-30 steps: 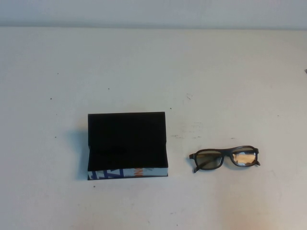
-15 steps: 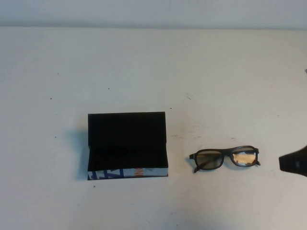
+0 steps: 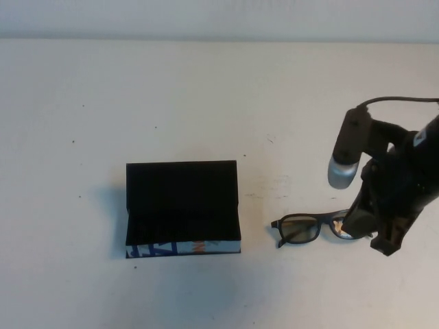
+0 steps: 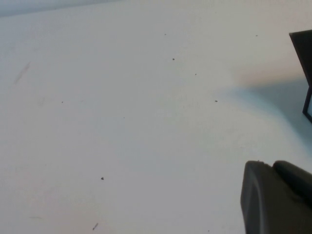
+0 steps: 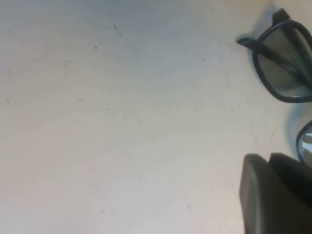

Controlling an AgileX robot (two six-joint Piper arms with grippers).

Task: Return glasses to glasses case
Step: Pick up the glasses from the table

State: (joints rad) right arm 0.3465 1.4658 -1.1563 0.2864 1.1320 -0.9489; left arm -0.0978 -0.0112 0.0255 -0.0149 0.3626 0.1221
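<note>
The black glasses lie on the white table, to the right of the glasses case. The case stands open, its lid raised at the back and the blue, white and orange pattern on its front side. My right gripper hangs over the right end of the glasses and hides the right lens; its fingers look shut and empty. In the right wrist view the glasses lie just beyond that gripper. My left gripper is shut and empty, out of the high view, with a corner of the case beyond it.
The white table stretches bare around the case and glasses, with small dark specks. A wall edge runs along the back.
My right arm has come in from the right edge and now stands over the right end of the glasses. The case and glasses have not moved.
</note>
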